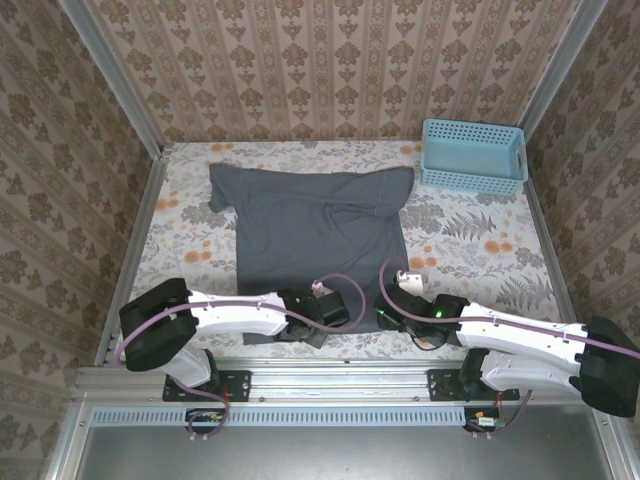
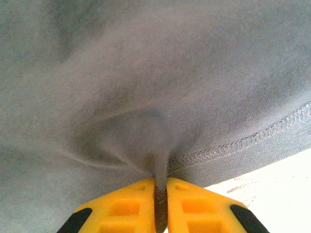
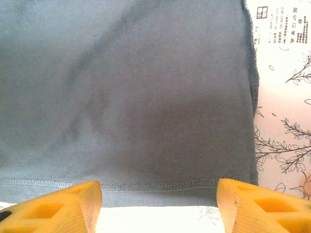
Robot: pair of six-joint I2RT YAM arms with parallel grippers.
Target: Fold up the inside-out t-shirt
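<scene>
The inside-out t-shirt (image 1: pixel 315 225) is lying spread flat on the flower-patterned counter (image 1: pixel 480 250). Its long axis is running straight away from the arms, with the hem (image 3: pixel 160 185) at the near edge and the sleeves fanning out towards the far wall. The light blue basket (image 1: pixel 472 155) is sitting well apart at the far right corner.

The left gripper (image 2: pixel 161 194) is pinching the shirt at the hem. Its yellow fingers are pressed together on a small ridge of grey fabric, and creases are radiating from the pinch. The right gripper (image 3: pixel 158 194) is standing wide open just short of the hem near the shirt's right side seam, holding nothing. The stitched edge is running across between its fingers, and the white care label (image 3: pixel 279 24) is poking out beside the seam further up.

So both arms are working at the near edge, the left on the hem's left part and the right on its right. To my eye the right one needs to move forward over the hem and close before the edge can be lifted evenly and carried away towards the collar end.
</scene>
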